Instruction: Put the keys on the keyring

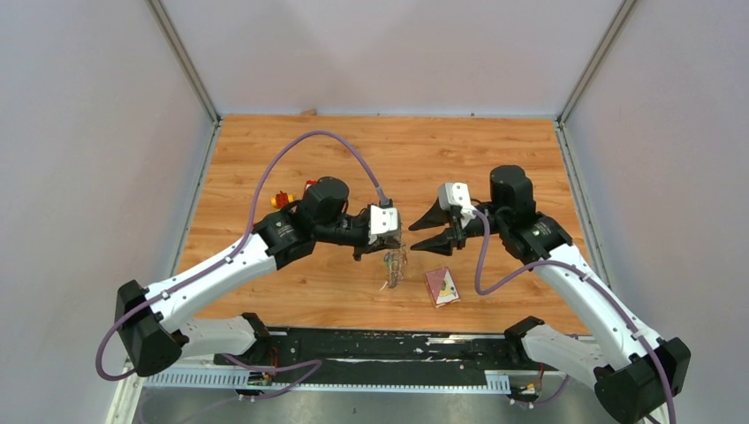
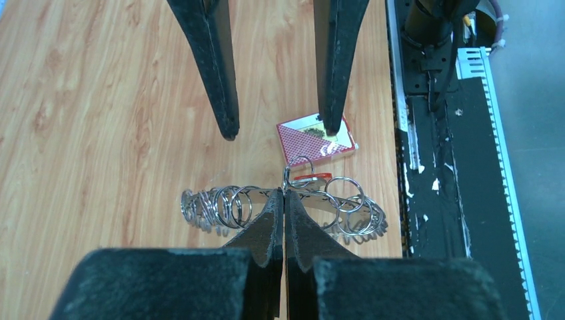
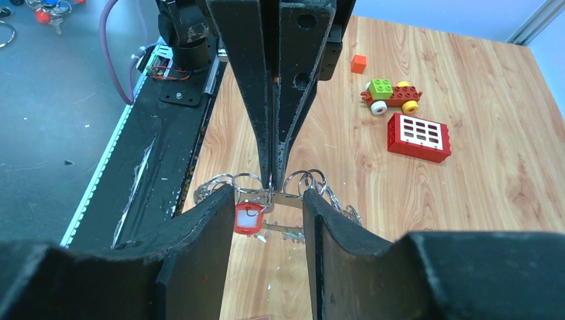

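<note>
Silvery wire loops fringe the keyring (image 2: pixel 220 207), which hangs above the desk (image 1: pixel 353 150), pinched at its rim by the fully closed left tool (image 2: pixel 284 195). A red-tagged key (image 3: pixel 247 218) dangles from the ring just beside that pinch. It looks threaded on, though the tangle of loops hides the exact join. The right tool (image 2: pixel 280 130) faces the ring with its jaws parted and nothing held, one finger on each side of the key. I judge one key done. No blue or green tag shows on the ring or on the desk nearby, where only a maroon card (image 2: pixel 313 137) lies below. Any other keys are left to fetch and thread.
</note>
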Available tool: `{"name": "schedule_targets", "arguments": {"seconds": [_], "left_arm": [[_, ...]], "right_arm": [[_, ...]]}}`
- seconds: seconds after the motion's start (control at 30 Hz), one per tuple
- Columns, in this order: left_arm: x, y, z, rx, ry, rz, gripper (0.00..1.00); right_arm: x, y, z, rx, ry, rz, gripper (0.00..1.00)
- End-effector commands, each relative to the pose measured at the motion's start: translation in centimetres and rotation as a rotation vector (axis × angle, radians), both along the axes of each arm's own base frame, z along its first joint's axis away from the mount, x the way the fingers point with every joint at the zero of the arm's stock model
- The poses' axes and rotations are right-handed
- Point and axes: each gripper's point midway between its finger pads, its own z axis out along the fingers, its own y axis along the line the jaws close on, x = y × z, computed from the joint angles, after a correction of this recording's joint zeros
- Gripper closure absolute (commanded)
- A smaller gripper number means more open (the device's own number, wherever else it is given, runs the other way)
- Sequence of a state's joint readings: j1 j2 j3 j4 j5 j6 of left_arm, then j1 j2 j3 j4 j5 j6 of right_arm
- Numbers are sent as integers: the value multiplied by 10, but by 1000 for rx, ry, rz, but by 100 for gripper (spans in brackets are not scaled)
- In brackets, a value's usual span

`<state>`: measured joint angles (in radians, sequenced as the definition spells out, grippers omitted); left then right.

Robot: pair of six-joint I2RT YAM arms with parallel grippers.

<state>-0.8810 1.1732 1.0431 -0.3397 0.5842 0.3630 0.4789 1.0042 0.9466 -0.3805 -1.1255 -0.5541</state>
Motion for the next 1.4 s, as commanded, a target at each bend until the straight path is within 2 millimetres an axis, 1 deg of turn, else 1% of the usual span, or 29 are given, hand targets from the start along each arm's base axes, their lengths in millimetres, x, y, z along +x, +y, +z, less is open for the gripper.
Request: {"name": "schedule_targets", "arguments": {"seconds": [0.0, 0.23, 0.5, 0.67, 0.8, 0.9, 0.97, 1.1, 1.27, 1.3, 1.37], "left_arm": [[9, -13, 40, -117, -22, 21, 100], [10, -13, 43, -140, 0, 35, 100], [11, -13, 44, -152, 10, 41, 100], [11, -13, 44, -157, 18, 43, 100], [11, -13, 44, -158, 20, 42, 100], [11, -13, 43, -160, 20, 44, 100], [11, -13, 42, -160, 24, 44, 100], [11, -11, 40, -158, 18, 42, 100], [12, -7, 33, -133, -19, 35, 100], [13, -6, 32, -126, -36, 35, 97], [15, -4, 31, -109, -68, 31, 87]], "right_arm": [[6, 5, -3, 19, 19, -5, 58], [10, 7, -11, 9, 28, -13, 60], [11, 9, -15, 5, 39, -14, 73], [11, 11, -17, 2, 43, -12, 75], [11, 12, -17, 2, 48, -8, 83], [11, 13, -16, 4, 49, -3, 94], [11, 14, -15, 5, 49, -3, 100], [13, 13, -11, 4, 37, -17, 100], [19, 9, -6, -50, 9, -59, 100], [19, 9, -7, -66, 5, -65, 100], [18, 7, -6, -101, -1, -74, 100]]}}
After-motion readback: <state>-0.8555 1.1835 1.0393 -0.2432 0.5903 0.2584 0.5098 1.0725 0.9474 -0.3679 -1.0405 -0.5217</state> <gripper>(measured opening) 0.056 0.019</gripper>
